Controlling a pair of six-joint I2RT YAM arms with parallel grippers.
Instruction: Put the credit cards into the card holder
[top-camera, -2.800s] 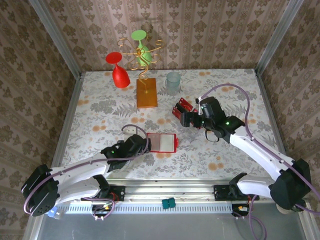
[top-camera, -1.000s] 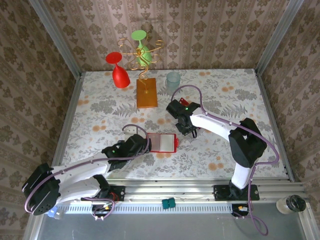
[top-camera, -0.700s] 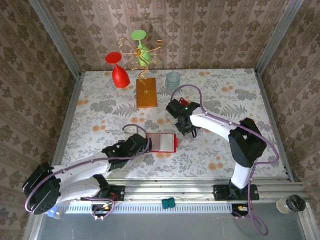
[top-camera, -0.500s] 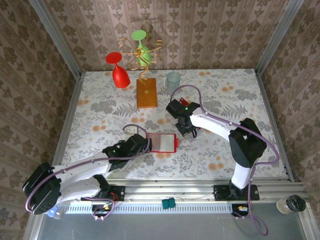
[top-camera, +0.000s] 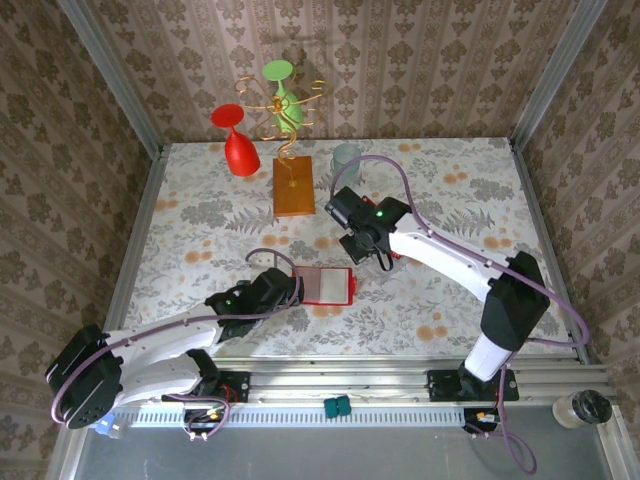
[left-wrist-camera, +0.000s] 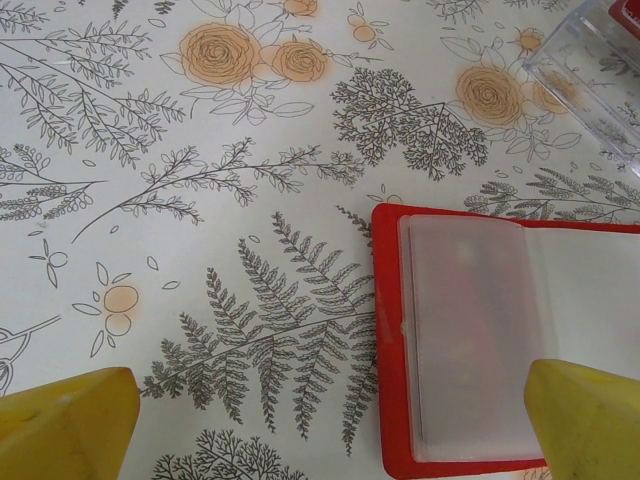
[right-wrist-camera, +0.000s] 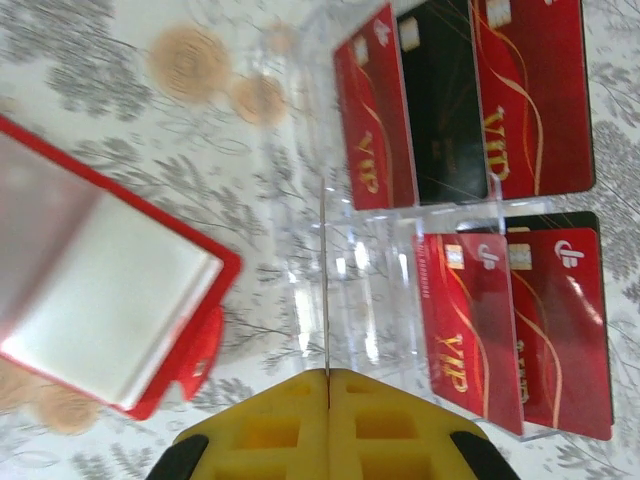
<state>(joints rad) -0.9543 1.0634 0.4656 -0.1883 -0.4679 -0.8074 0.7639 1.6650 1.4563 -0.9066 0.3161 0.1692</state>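
Down at the near edge, the left gripper (top-camera: 285, 289) sits low over the flowered table (top-camera: 200, 220), its yellow fingers (left-wrist-camera: 70, 420) spread as wide as they go with nothing between them. Just beyond its tips lies the card holder (top-camera: 323, 285), flat on the table and folded open, red border up, the pale clear pocket (left-wrist-camera: 470, 370) showing. The right-hand finger hangs over the holder's near corner. Further in comes the right gripper (top-camera: 360, 243), raised above the table just past the holder's far right corner. In its wrist view the two yellow fingers (right-wrist-camera: 260, 430) are pressed together. A thin pale edge runs straight out from the seam, and I cannot tell whether that is a card held edge-on or the wall of the clear tray (right-wrist-camera: 370, 250) below. The credit cards (right-wrist-camera: 530, 90) stand in that tray in two rows, red with gold lettering and a black one among them. At the back are an orange block (top-camera: 293, 186), a pale cup (top-camera: 346, 158), a red glass (top-camera: 238, 140) and a green glass (top-camera: 283, 85).
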